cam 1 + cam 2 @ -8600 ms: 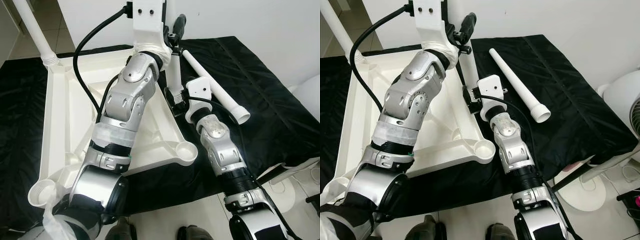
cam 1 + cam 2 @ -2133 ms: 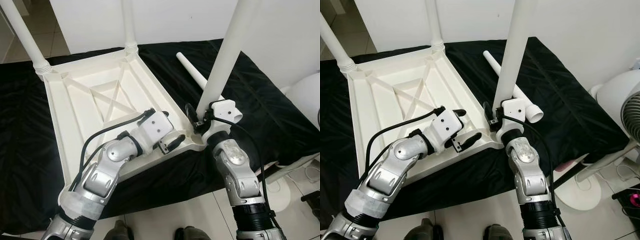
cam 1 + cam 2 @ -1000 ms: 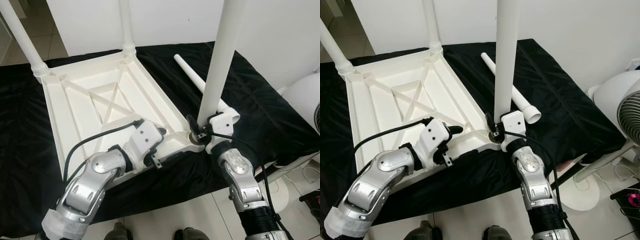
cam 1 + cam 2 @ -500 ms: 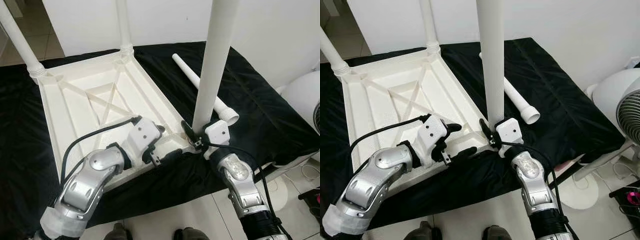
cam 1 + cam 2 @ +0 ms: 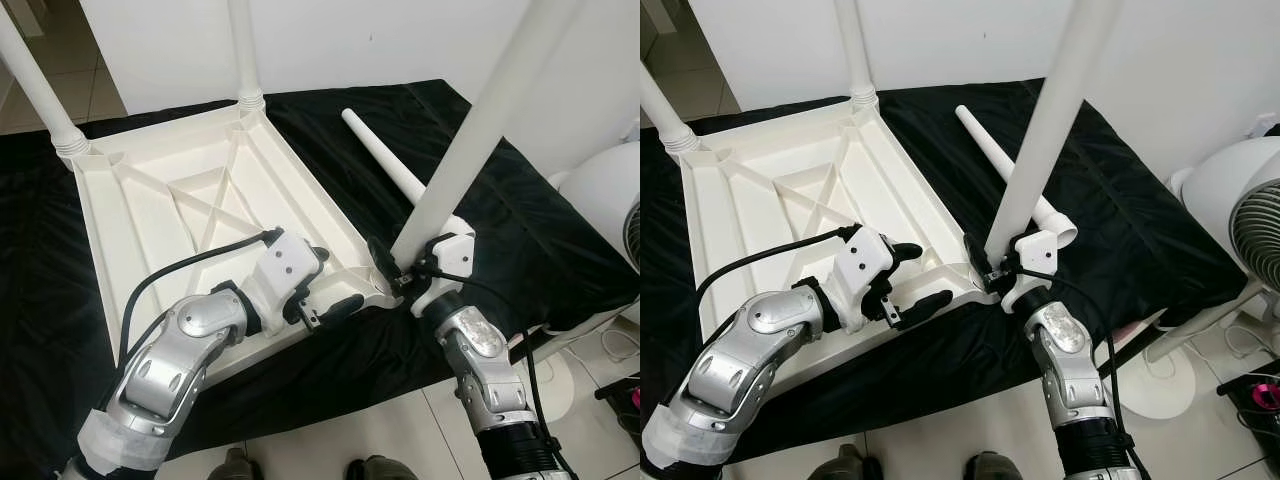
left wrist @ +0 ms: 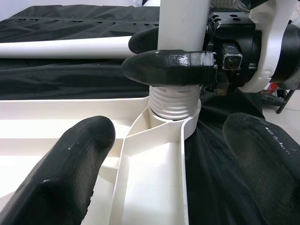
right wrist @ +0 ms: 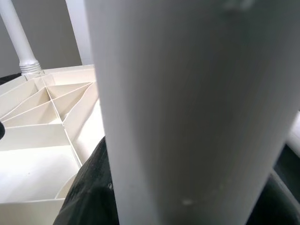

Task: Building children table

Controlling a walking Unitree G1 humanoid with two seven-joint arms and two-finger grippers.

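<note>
1. Your table top [image 5: 190, 200] lies upside down on the black cloth [image 5: 520, 230], ribs facing up; its near right corner socket [image 6: 174, 123] sits at the cloth's front edge, right by the drop to the tiled floor [image 5: 400, 440].
2. You have four legs in sight: two stand screwed into the far corners, the far left leg [image 5: 35, 85] and the far right leg [image 5: 243, 50]; a third, the held leg [image 5: 480, 130], has its threaded end in the near right socket and leans away to the right; the fourth, the loose leg [image 5: 385, 165], lies flat on the cloth just beyond that corner.
3. Your right gripper [image 5: 392, 268] clamps the held leg just above the thread, fingers closed around it.
4. Your left gripper [image 5: 325, 285] has its fingers spread, straddling the table's near rim beside that socket, gripping nothing; one fingertip [image 6: 75, 164] hovers above the frame, the other outside over the cloth.
5. To the right, bare cloth runs past the loose leg to the cloth's edge; a white fan [image 5: 1240, 200] stands beyond it, near the wall.
</note>
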